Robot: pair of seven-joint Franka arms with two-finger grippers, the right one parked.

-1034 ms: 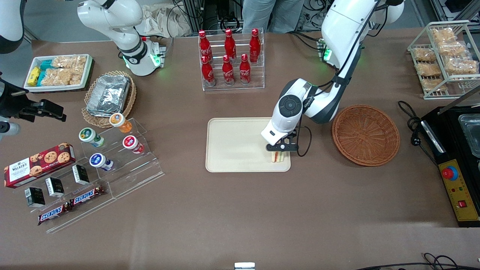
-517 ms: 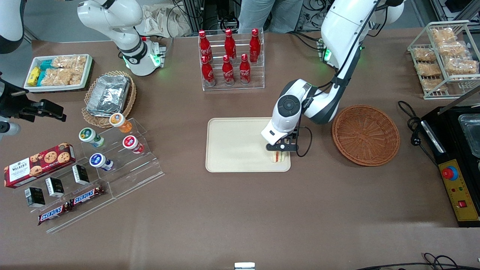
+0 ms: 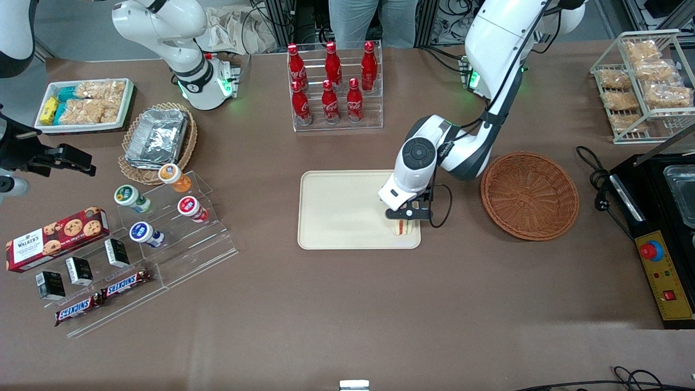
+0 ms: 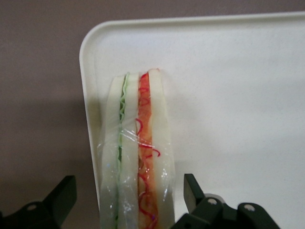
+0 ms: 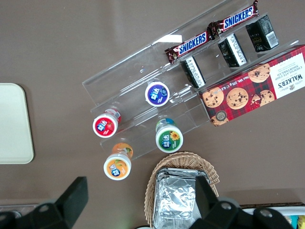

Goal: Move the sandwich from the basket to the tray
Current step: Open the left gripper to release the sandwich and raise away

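The sandwich (image 3: 402, 228), a wrapped white wedge with red and green filling lines (image 4: 138, 143), lies on the cream tray (image 3: 342, 209), in the corner nearest the front camera toward the working arm's end. In the left wrist view it runs along the tray's (image 4: 228, 95) rim. My left gripper (image 3: 404, 216) hangs just over it, open. The black fingers (image 4: 190, 188) stand on either side of the sandwich with a gap on each side. The reddish-brown basket (image 3: 529, 195) sits beside the tray toward the working arm's end, with nothing in it.
A rack of red cola bottles (image 3: 334, 87) stands farther from the front camera than the tray. A clear stepped stand with yogurt cups (image 3: 163, 217) lies toward the parked arm's end. A black appliance (image 3: 659, 217) and a cable (image 3: 594, 179) lie past the basket.
Hardly anything: the left arm's wrist has shifted very slightly, and the sandwich stays in the same tray corner.
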